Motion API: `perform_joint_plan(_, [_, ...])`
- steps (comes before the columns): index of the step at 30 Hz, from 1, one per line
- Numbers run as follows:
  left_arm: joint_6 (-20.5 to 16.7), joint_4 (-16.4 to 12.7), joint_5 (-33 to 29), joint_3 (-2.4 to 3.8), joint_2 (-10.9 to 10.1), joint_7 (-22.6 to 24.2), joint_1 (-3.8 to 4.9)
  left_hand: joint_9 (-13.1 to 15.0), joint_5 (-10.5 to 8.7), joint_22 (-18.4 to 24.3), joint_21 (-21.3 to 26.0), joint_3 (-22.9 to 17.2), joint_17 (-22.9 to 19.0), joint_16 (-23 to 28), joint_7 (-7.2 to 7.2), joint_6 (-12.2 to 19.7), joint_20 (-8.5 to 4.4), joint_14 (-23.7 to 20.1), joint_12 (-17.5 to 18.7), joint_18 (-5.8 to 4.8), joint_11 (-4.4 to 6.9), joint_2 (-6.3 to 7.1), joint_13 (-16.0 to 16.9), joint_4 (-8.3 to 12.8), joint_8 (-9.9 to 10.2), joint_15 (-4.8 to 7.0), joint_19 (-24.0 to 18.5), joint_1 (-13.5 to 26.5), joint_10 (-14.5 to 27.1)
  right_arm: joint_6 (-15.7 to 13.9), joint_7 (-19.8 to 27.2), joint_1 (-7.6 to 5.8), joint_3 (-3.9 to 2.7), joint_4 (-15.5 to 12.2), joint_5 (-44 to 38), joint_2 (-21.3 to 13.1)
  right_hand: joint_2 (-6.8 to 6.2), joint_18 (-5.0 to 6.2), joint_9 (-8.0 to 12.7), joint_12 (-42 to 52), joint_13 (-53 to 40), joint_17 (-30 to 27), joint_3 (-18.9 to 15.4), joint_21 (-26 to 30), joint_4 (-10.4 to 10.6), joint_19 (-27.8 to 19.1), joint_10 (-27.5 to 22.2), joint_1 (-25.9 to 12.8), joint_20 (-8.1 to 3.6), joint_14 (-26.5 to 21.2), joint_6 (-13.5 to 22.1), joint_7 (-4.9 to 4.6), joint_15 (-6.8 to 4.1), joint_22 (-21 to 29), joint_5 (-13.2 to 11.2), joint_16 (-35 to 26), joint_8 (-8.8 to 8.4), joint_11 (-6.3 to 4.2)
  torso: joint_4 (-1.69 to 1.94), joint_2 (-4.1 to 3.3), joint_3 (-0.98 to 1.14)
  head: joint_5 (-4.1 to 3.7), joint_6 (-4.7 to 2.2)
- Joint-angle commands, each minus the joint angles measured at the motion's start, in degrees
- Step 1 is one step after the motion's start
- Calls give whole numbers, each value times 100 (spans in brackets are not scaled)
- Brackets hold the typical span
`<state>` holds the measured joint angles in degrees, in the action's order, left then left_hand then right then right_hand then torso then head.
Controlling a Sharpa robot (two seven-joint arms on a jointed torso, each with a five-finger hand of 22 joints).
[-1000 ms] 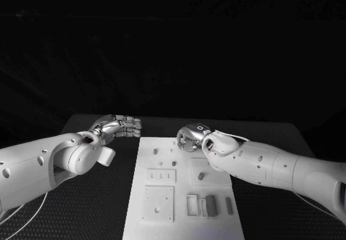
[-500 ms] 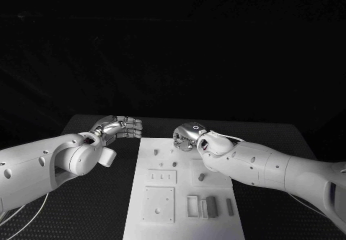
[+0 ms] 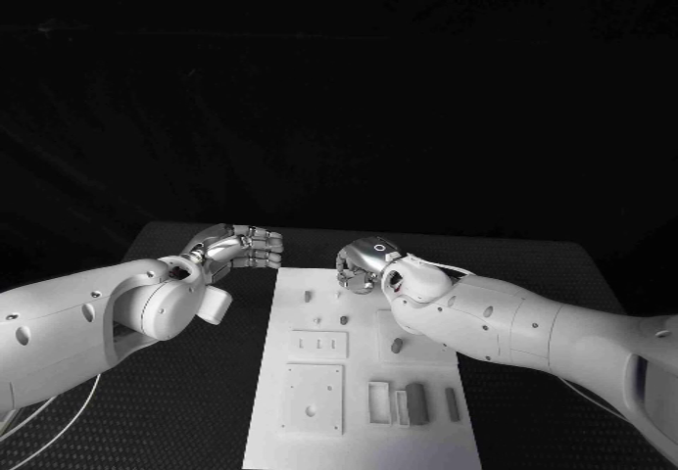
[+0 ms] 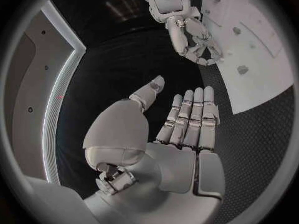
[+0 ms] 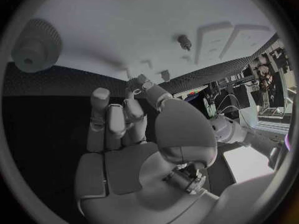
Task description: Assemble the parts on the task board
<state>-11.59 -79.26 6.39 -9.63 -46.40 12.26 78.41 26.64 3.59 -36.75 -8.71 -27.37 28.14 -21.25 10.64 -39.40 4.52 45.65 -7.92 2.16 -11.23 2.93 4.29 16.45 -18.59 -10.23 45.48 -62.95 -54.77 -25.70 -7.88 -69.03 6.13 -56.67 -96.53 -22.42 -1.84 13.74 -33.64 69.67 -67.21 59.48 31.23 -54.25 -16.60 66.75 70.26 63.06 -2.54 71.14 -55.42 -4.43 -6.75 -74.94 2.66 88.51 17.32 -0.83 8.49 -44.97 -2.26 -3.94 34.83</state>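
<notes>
The white task board [image 3: 325, 436] lies lengthwise in the middle of the table. Small pegs [image 3: 344, 319] stand on its far half, and bar-shaped parts [image 3: 414, 403] lie near its front right. My right hand [image 3: 364, 266] hovers over the board's far end with its fingers curled down. In the right wrist view its fingertips [image 5: 135, 82] meet the thumb close to a small part [image 5: 165, 74]; I cannot tell whether anything is pinched. My left hand [image 3: 243, 245] is off the board's far left corner, its fingers [image 4: 193, 114] straight and side by side, holding nothing.
A knurled round knob [image 5: 34, 45] and a small peg [image 5: 184, 41] stand on the board [image 5: 124, 20]. A square plate and an oblong slotted plate lie on its near left half. Black matting [image 3: 184, 392] flanks the board on both sides.
My right hand has edged a little to the left and further along the board's far end. My left hand has stayed where it was.
</notes>
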Motion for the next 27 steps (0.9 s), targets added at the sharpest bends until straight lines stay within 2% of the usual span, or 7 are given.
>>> perform_joint_plan(1, [92,-23,-10,3,9,36,13,-9,-20,10,33,26,9,21,229,-53,5,37,31,91,-3,6,-9,-1,37,-4,49,68,-24,42,15,0,-2,73,-109,41,-62,126,-9,-22,12,-17,43,-24,8,11,4,-16,-26,32,-131,-128,11,-91,17,17,-23,14,-5,-5,2,14,-2])
perform_joint_plan(5, [87,-30,-10,3,6,39,14,-10,-21,10,35,27,9,23,229,-53,5,37,32,91,-3,7,-10,-1,38,-4,49,69,-24,88,22,3,-1,155,-109,83,-65,126,-8,-29,20,-29,44,-22,9,11,1,-23,-25,28,-125,-130,12,-90,17,14,-29,16,-6,-8,-3,9,0])
perform_joint_plan(12, [108,-38,-10,3,6,37,14,-12,-21,11,37,30,10,25,229,-53,5,37,35,91,-3,9,-11,0,40,-4,49,69,-24,109,34,11,0,255,-110,138,-68,126,-8,-30,20,-29,45,-21,8,11,3,-27,-25,30,-124,-131,14,-89,17,14,-32,17,-9,-13,6,15,19])
perform_joint_plan(27, [102,-28,-10,3,10,34,14,-16,-22,13,42,37,11,31,230,-53,5,38,42,89,-4,10,-14,0,44,-5,50,74,-26,189,59,34,4,200,-97,167,-80,126,-9,-29,21,-35,45,-18,8,13,8,-37,-25,32,-119,-133,16,-88,17,12,-40,19,-21,-12,3,45,73])
